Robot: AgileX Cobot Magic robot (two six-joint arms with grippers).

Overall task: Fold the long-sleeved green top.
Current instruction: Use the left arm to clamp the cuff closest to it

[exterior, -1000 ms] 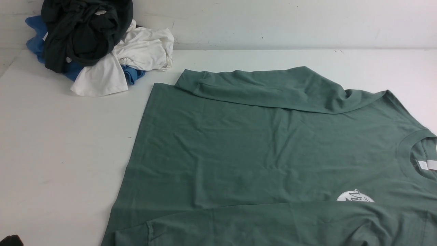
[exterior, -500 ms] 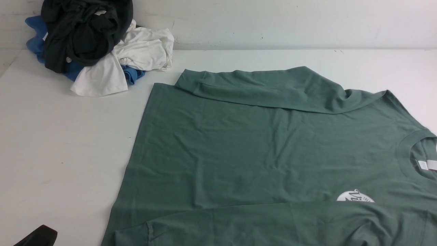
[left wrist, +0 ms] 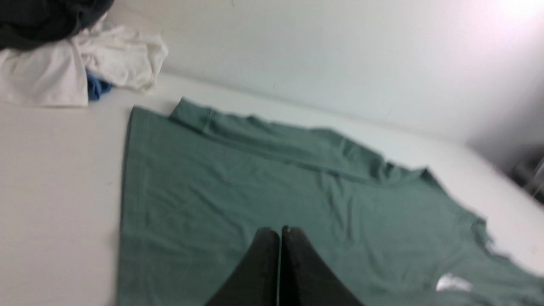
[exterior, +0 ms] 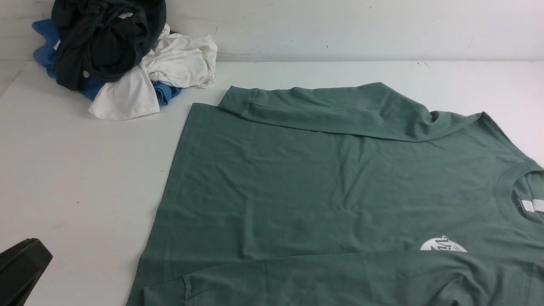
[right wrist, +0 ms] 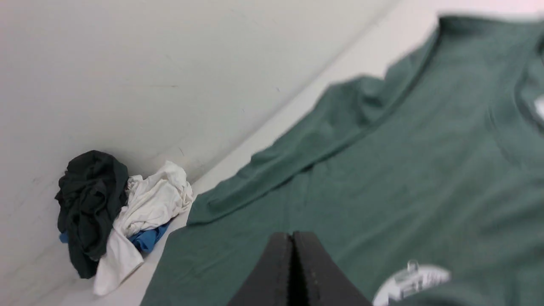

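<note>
- The left fingers are being held pressed together, pinching nothing; in the front view only a dark shape is being shown at the near left corner of the white worktop, probably part of that arm.
- The right fingers are likewise being held pressed together and empty, and are being pointed toward the green long-sleeved top.
- The top is lying flat on the worktop, right of centre, with its collar turned to the right.
- One sleeve is lying across the near edge, partly covering the white round logo.
- The other sleeve is lying along the far edge of the body.
- At the far left, against the wall, a dark garment, a white garment and a blue garment are being kept in one heap, apart from the top.
</note>
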